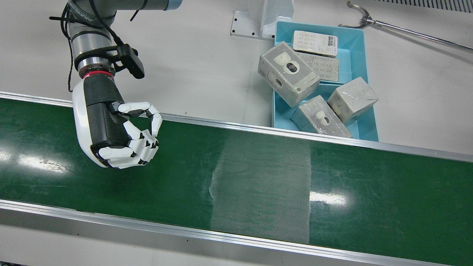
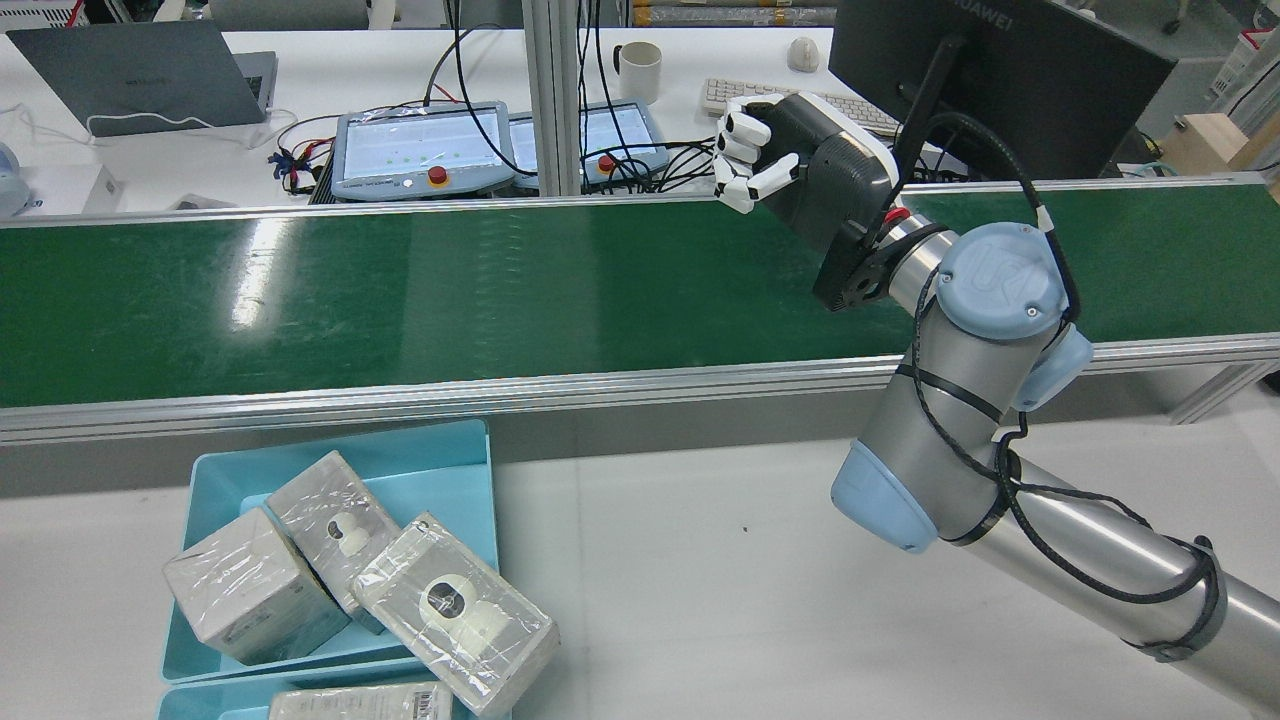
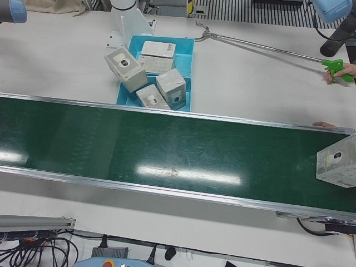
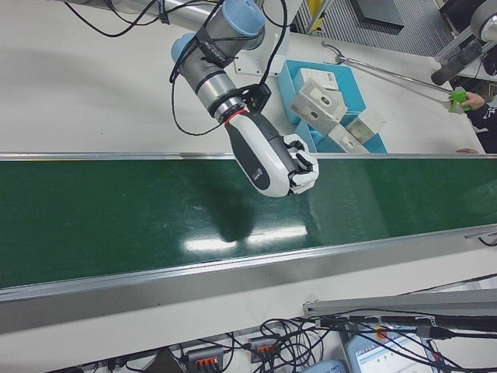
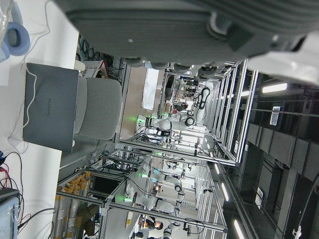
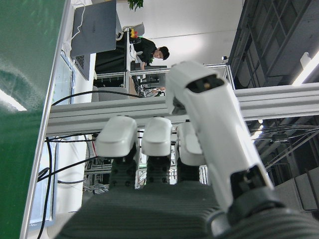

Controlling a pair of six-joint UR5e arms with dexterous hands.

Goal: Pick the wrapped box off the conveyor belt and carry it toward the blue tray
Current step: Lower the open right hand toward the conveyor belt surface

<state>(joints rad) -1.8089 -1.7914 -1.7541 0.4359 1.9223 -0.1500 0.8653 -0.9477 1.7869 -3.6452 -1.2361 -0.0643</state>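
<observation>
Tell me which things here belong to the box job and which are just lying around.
For the job:
wrapped box arriving on the conveyor belt
blue tray
right hand, curled shut, holding nothing

Not for the job:
reacher grabber
laptop
mug
keyboard

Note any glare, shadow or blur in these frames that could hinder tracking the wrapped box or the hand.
Front view: bright glare patches on the conveyor belt. Left-front view: a glare streak mid-belt; the wrapped box is cut by the frame edge. Right-front view: the right hand casts a dark shadow on the belt. Right hand view: the nearest part of the hand is blurred. Left hand view: the left hand is blurred.
</observation>
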